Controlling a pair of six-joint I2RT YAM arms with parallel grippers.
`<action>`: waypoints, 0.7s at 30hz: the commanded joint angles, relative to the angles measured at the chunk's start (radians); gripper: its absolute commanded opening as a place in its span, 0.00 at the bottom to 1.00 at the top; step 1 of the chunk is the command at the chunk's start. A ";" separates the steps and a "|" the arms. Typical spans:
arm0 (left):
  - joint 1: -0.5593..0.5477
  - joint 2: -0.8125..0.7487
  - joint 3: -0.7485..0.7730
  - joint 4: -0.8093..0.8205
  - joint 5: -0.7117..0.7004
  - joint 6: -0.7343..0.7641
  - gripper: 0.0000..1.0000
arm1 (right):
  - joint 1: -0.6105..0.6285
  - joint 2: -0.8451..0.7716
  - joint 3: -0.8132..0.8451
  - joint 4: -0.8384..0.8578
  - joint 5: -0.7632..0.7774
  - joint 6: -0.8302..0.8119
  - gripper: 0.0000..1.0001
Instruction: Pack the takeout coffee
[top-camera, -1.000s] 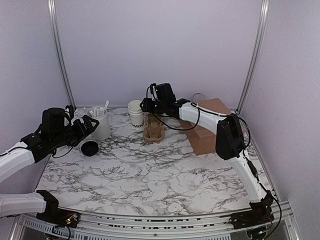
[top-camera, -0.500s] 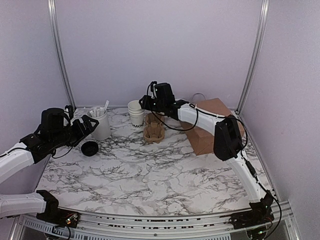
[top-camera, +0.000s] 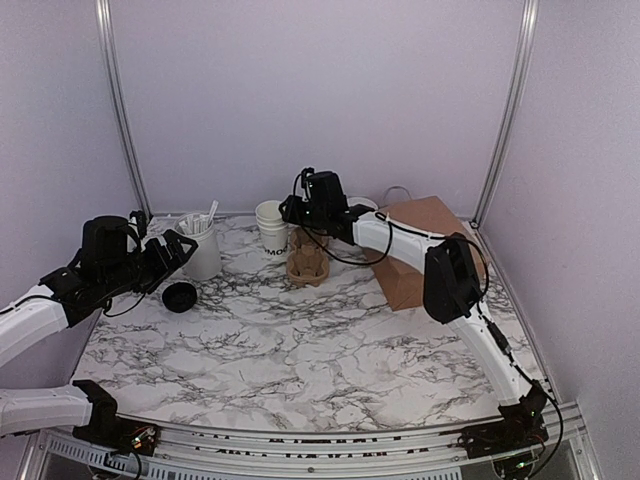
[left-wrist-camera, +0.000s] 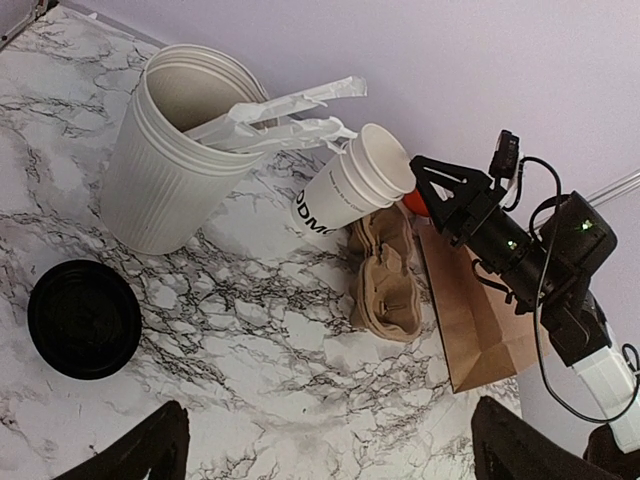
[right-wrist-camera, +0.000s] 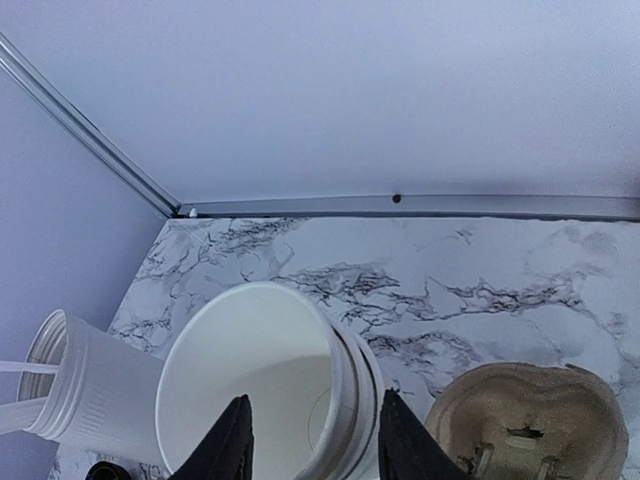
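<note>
The takeout coffee is a stack of nested white paper cups (top-camera: 271, 228) with dark lettering near the base (left-wrist-camera: 345, 195), standing uncovered at the back of the table. Its black lid (top-camera: 180, 296) lies flat on the marble, apart from it (left-wrist-camera: 83, 318). My right gripper (top-camera: 292, 212) hangs over the stack's right rim. In the right wrist view its jaws (right-wrist-camera: 315, 440) straddle the cup wall (right-wrist-camera: 250, 380), one finger inside and one outside, with a gap showing. My left gripper (top-camera: 180, 250) is wide open and empty (left-wrist-camera: 335, 455) above the marble near the lid.
A taller ribbed white canister (top-camera: 203, 250) with white sticks stands left of the cups. A brown pulp cup tray (top-camera: 307, 262) sits just right of them, and a brown paper bag (top-camera: 415, 255) lies at the back right.
The right gripper has shifted slightly left onto the cup rim and its jaws have narrowed. The left arm has not moved.
</note>
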 joint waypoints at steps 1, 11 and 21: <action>-0.002 -0.019 -0.002 -0.019 0.011 -0.001 0.99 | -0.002 0.024 0.045 -0.004 -0.010 0.004 0.40; -0.002 -0.009 -0.002 -0.018 0.004 0.000 0.99 | 0.012 -0.033 -0.001 -0.034 -0.028 -0.007 0.21; -0.001 0.010 -0.002 -0.017 0.004 -0.001 0.99 | 0.028 -0.090 -0.007 -0.121 -0.047 -0.021 0.00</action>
